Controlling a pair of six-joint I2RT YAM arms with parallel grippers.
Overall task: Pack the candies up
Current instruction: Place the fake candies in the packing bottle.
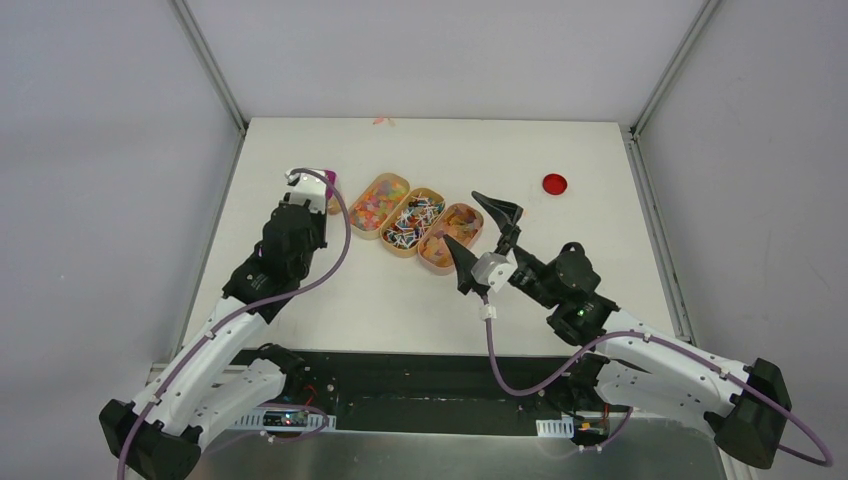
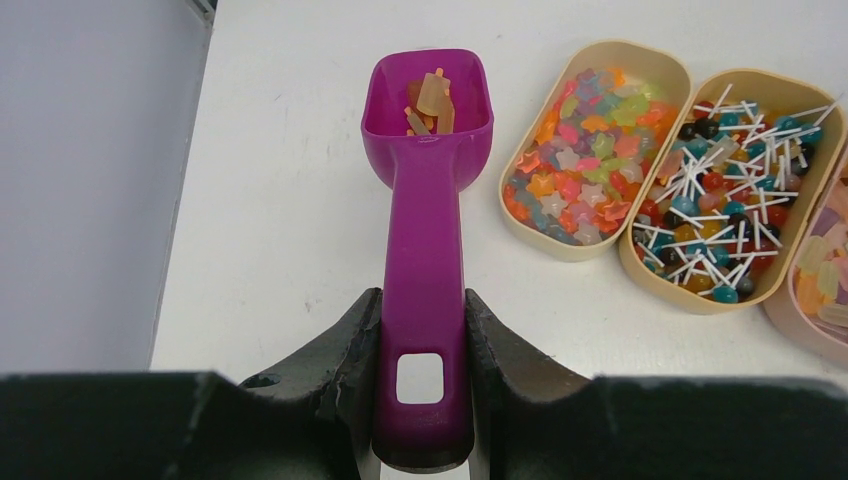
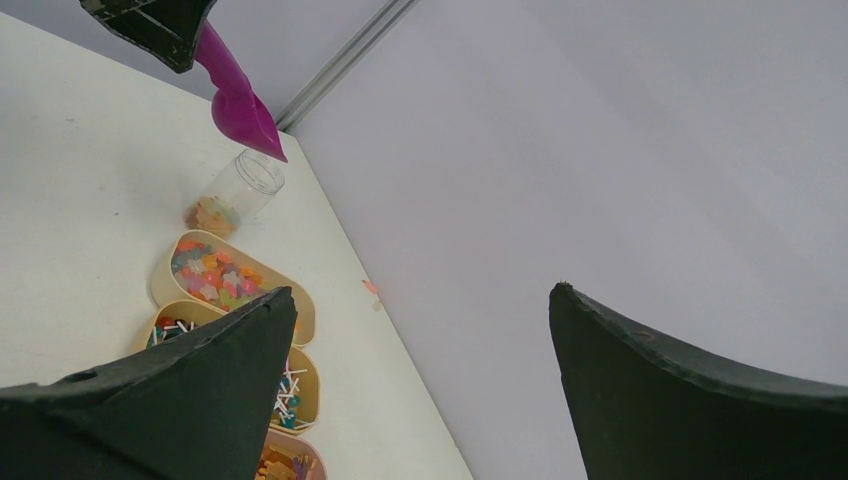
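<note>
My left gripper is shut on the handle of a magenta scoop. Its bowl holds a few orange-yellow gummies. In the right wrist view the scoop hangs just above the mouth of a clear jar with candies in its bottom. Three oval trays stand in a row: bright star-shaped candies, lollipop candies on white sticks, and orange gummies. My right gripper hovers open over the gummy tray with nothing between its fingers.
A flat red disc lies at the back right of the white table. A small pink scrap sits at the far edge. Grey walls enclose the table on three sides.
</note>
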